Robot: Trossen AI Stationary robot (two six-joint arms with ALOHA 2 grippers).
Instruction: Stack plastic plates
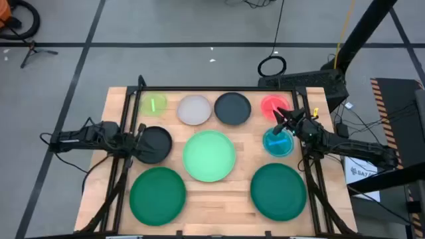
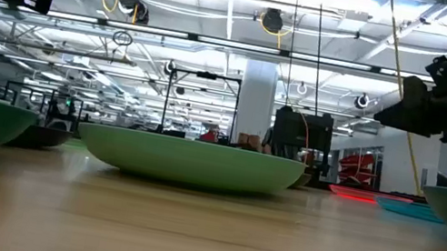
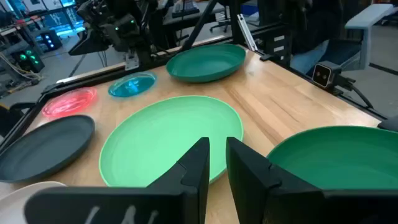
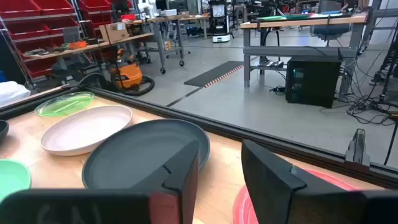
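Nine plates lie flat and apart on the wooden table [image 1: 219, 199]. Along the far edge are lime [image 1: 154, 104], white [image 1: 194, 109], dark grey [image 1: 233, 108] and red [image 1: 272, 104]. Cyan [image 1: 278, 143] is on the right and black [image 1: 156, 145] on the left. The mint plate [image 1: 210, 155] lies in the middle, with dark green plates near left [image 1: 157, 194] and near right [image 1: 278, 191]. My left gripper [image 1: 141, 139] [image 3: 217, 155] hovers above the black plate's left rim, open by a narrow gap. My right gripper [image 1: 280, 117] [image 4: 221, 162] hovers between red and cyan, open, holding nothing.
A black metal frame [image 1: 199, 89] borders the table's far edge and sides. In the low view both arms hang well above the plates [image 2: 189, 161]. Bare wood shows between the plates and along the near edge. Cables and a stand lie on the floor beyond.
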